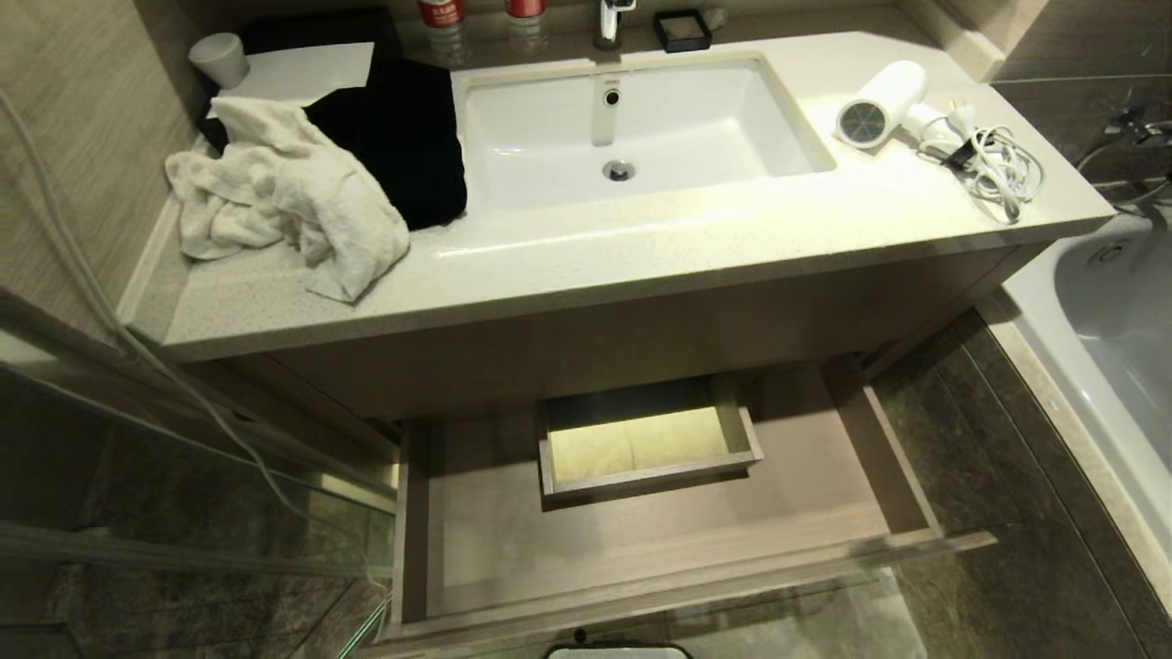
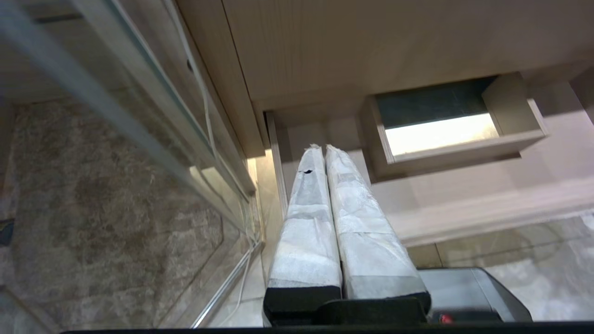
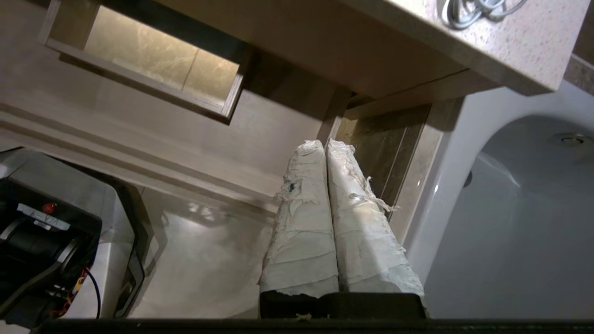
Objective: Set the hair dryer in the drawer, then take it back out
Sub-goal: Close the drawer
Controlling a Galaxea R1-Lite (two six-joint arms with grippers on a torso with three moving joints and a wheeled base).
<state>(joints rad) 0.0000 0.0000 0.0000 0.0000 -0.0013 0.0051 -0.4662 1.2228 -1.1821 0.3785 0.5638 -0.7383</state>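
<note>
You have the pale speckled stone vanity counter (image 1: 641, 265) filling the head view, with its white rectangular basin (image 1: 641, 128) sunk in the middle. Under it the wide, shallow light-brown wood-grain drawer (image 1: 659, 540) stands pulled well out, floor bare, so it looks ready to receive; the boxed cut-out (image 1: 645, 439) at its back probably clears the plumbing. A crumpled off-white towel (image 1: 284, 197) and black cloth (image 1: 403, 137) sit on the counter's left end, away from the job. The small white hair dryer (image 1: 884, 102) with the fat barrel lies on its side at the counter's right end, mesh grille facing the sink, coiled white cord (image 1: 993, 165) bunched just beside it near the edge, so it is not yet stowed. Your right gripper (image 3: 325, 144) hangs low by the drawer's right corner beside the bathtub (image 3: 510, 208), wrapped fingers pressed together, holding nothing. Your left gripper (image 2: 322, 148) is parked low by the drawer's left side, fingers likewise together and empty.
</note>
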